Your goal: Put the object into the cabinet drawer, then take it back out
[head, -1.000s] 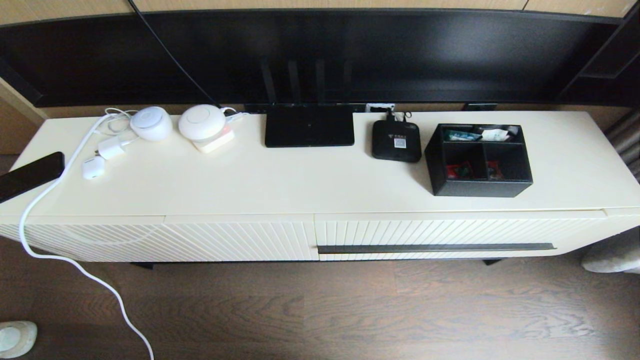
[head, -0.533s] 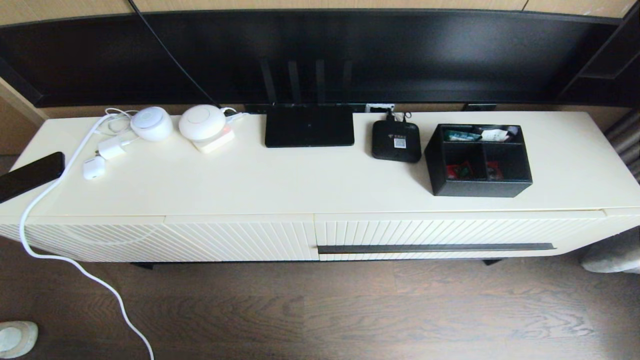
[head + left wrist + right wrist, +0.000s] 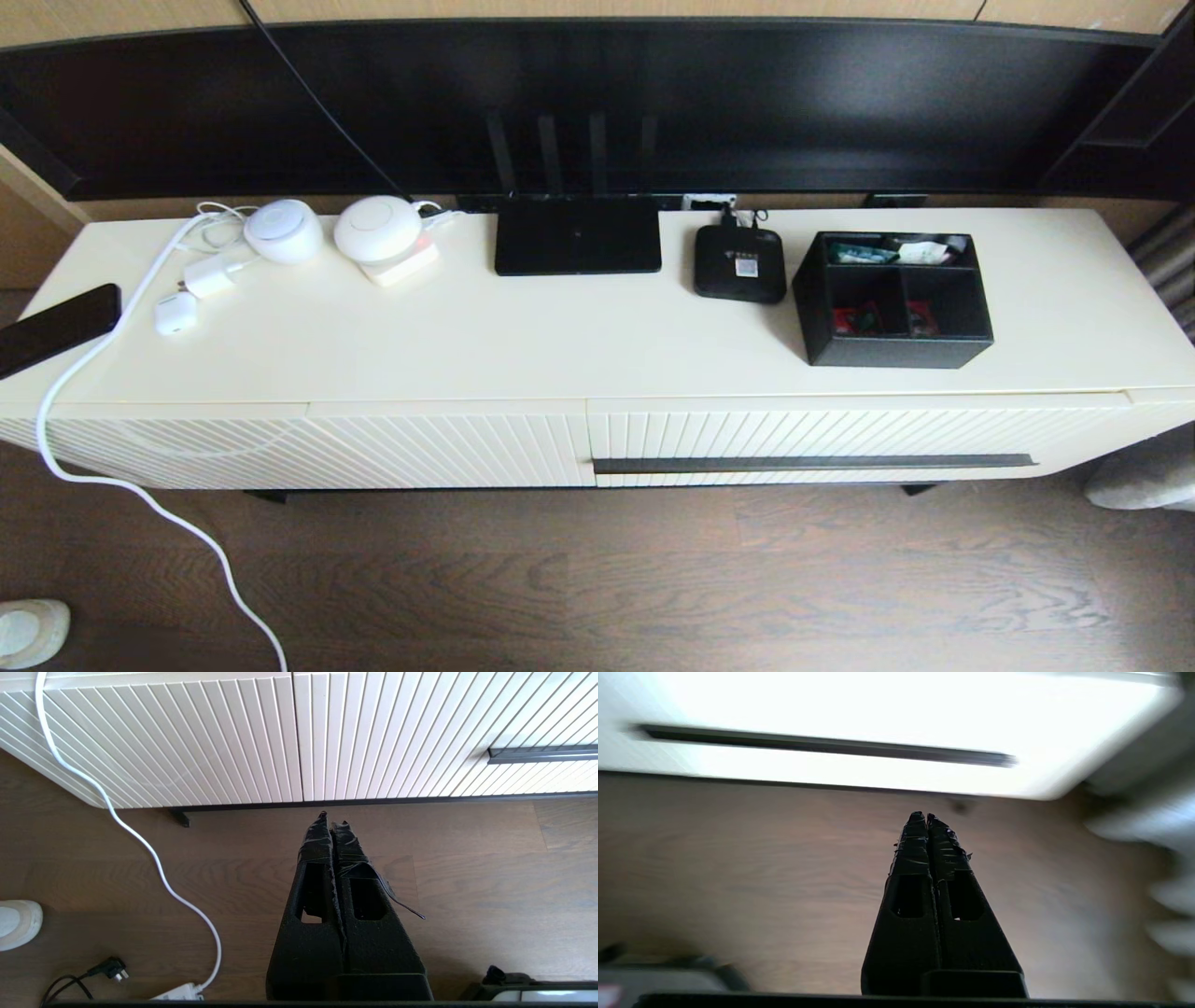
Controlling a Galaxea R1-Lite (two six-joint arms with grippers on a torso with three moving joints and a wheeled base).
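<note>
The black three-compartment organizer box (image 3: 894,299), with small colourful packets inside, stands on the cabinet top at the right. Below it the cream ribbed drawer (image 3: 840,434) is closed; its long dark bar handle (image 3: 812,463) runs along the front. That handle also shows in the left wrist view (image 3: 544,754) and the right wrist view (image 3: 822,745). Neither arm appears in the head view. My left gripper (image 3: 331,817) hangs shut over the wood floor in front of the cabinet, holding nothing. My right gripper (image 3: 923,816) is shut too, low over the floor before the drawer.
On the cabinet top (image 3: 523,345) lie a flat black router (image 3: 577,233), a small black set-top box (image 3: 739,264), white round devices (image 3: 376,229), chargers and a phone (image 3: 56,327). A white cable (image 3: 140,495) trails to the floor. A handleless ribbed panel (image 3: 308,448) sits left of the drawer.
</note>
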